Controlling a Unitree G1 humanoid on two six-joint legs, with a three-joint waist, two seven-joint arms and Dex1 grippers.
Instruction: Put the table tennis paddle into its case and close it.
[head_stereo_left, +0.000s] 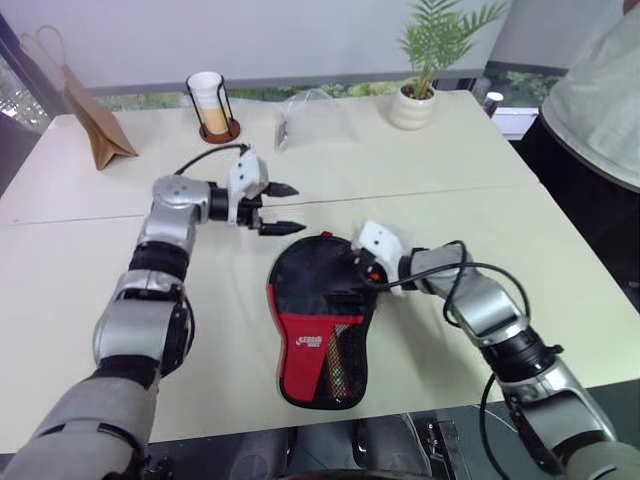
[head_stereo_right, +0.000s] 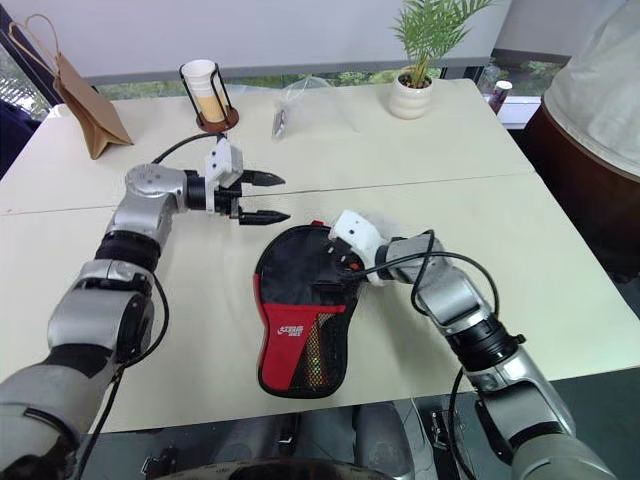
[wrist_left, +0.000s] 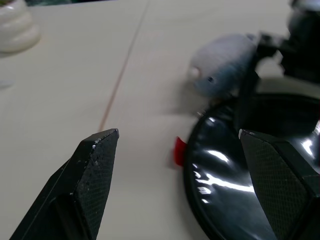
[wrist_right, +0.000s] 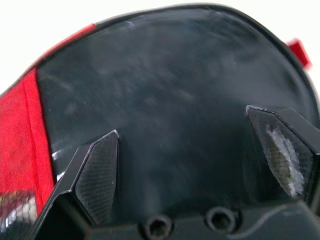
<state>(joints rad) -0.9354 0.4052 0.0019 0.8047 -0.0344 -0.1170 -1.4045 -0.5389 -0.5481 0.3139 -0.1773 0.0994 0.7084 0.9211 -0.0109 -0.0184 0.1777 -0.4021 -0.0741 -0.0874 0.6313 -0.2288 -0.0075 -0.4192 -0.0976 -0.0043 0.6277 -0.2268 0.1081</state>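
1. The case (head_stereo_left: 322, 318) lies flat on the table (head_stereo_left: 80, 270), near the middle of its near edge, the round end toward the far edge and the red panel with white logo toward the near edge.
2. No bare paddle lies anywhere on the table, and the case looks filled out, so the table tennis paddle is most likely already inside. I judge this from the shape alone, as the paddle itself is hidden.
3. Whether the zip is run fully shut I cannot tell. A small red pull tab (wrist_left: 179, 150) shows at the rim of the round end, on the table just beside the case.
4. What may be left: checking the closure and, if a gap remains, drawing the tab round the edge.
5. The left tool (head_stereo_left: 281, 208) hovers above the table just beyond the round end of the case, toward the far-left side, fingers spread wide, holding and touching nothing.
6. The right tool (wrist_right: 200, 160) sits over the round end of the case from the right side, fingers wide apart with the black fabric between and beneath them. It grips nothing; whether the fingertips rest on the fabric I cannot tell.
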